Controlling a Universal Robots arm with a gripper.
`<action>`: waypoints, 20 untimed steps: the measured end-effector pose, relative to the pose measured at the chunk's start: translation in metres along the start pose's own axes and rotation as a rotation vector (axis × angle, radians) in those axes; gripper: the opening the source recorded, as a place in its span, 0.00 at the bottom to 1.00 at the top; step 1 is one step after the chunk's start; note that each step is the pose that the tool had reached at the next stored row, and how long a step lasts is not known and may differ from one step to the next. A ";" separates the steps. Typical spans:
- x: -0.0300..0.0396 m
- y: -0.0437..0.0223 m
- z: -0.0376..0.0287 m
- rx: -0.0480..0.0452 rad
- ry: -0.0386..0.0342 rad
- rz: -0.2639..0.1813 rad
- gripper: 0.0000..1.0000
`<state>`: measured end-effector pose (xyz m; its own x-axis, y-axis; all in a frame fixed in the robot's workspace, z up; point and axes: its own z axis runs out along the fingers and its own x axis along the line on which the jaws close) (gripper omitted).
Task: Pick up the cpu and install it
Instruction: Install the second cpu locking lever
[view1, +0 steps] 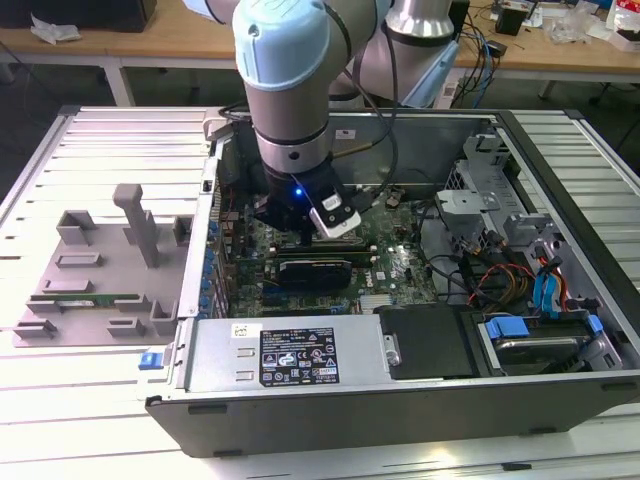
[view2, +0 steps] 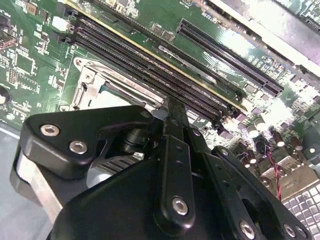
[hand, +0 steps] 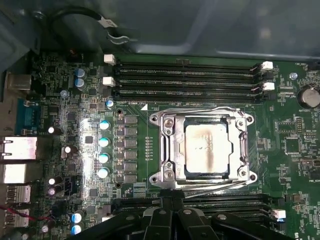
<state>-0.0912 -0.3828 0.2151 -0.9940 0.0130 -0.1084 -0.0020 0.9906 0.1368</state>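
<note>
Hovering inside the open computer case (view1: 560, 150), the claw (hand: 172, 207) hung just beside the motherboard's socket frame (hand: 165, 150); whether it gripped anything I could not tell. The cpu (hand: 206, 147) already lay seated inside that frame, ahead of the claw, so installation looked nearly finished. Any next move would call for latching the socket's loose lever.

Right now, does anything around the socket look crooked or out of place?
Yes, the socket's metal lever nearest the claw sticks out at a slant, not latched. The cpu lies flat and square inside the socket frame, and its top plate shows a dull smudge. The memory slots beside it look straight.
</note>
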 end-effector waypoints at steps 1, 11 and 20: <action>0.0012 -0.0018 0.0003 -0.0086 -0.0003 0.001 0.11; 0.0126 -0.0074 0.0054 -0.0744 -0.0058 0.007 0.11; 0.0143 -0.0093 0.0181 -0.0968 -0.0067 0.010 0.11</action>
<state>-0.1034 -0.3894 0.1944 -0.9933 0.0238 -0.1131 -0.0032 0.9726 0.2324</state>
